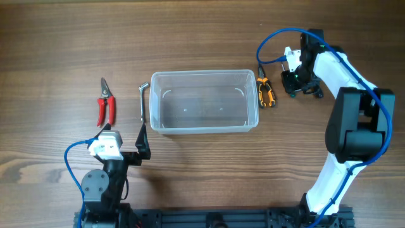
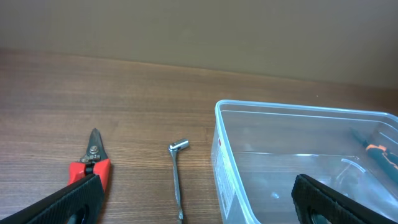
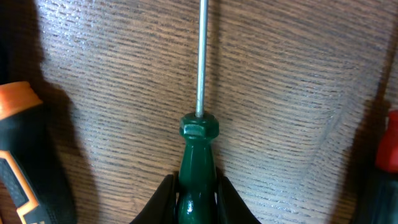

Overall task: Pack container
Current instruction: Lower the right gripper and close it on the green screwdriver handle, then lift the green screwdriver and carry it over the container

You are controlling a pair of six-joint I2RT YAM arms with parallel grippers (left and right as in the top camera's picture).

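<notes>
1. Container (image 1: 202,73): mid-table, mouth upward, long axis running left to right.
2. Left gripper (image 2: 199,198): spread wide, just beside the tub's left end.
3. Right gripper (image 3: 198,194): pinching a green screwdriver (image 3: 199,149) by its handle.

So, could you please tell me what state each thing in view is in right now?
container: upright, open-topped, empty.
red pruning shears: blades closed, lying on the table.
wrench: lying flat on the table, untouched.
orange-and-black handle: lying on the table beside the container.
green screwdriver: clamped by its handle in the right tool.
left tool: open, empty.
right tool: shut on the green screwdriver.
</notes>
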